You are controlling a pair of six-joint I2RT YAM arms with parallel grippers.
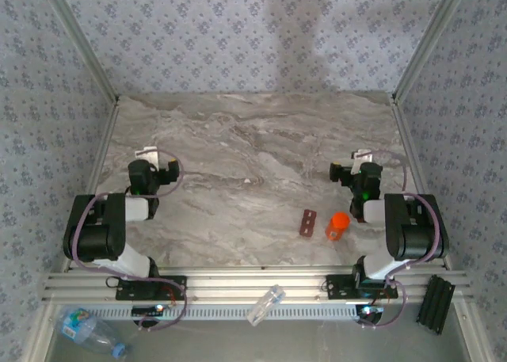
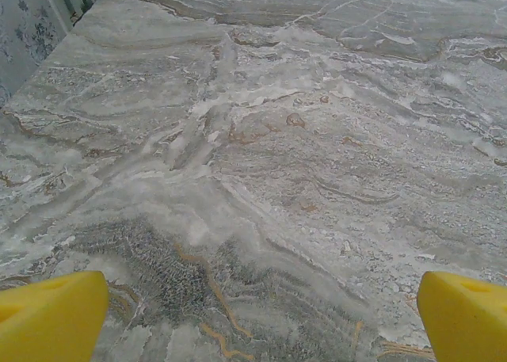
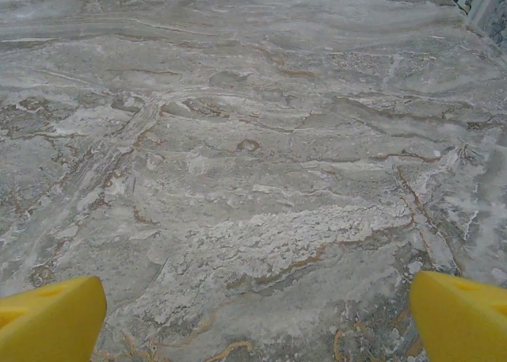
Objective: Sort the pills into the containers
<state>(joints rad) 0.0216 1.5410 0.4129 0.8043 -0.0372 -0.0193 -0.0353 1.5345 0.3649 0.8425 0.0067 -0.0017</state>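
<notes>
**Top view.** A grey, brown-veined, marble-patterned bench (image 1: 253,140) is enclosed by walls papered in a blue floral print (image 1: 238,37). The left end effector (image 1: 148,158) hangs over the left side of the bench and the right end effector (image 1: 362,160) over the right side. The two are well apart, and both point away from the arm bases.

A small orange-red cylindrical pill bottle (image 1: 337,226) sits on the bench near its front edge, just left of the right arm and nearer the bases than the right end effector. Whether it stands upright or tilts cannot be told. Just beside it on its left, not touching, lies a small reddish-brown rectangular piece (image 1: 308,222).

Below the bench, a small clear plastic vial (image 1: 265,305) lies slanted on the aluminium rail (image 1: 253,287). A clear plastic water bottle with a blue label (image 1: 87,329) lies at lower left, and a black ribbed block (image 1: 437,305) at lower right.

**Wrist views.** The left end effector's yellow fingertips (image 2: 51,314) stand at opposite lower corners, as do the right end effector's (image 3: 459,314). Both pairs of jaws are spread wide and grip nothing, with bare marble between them.
</notes>
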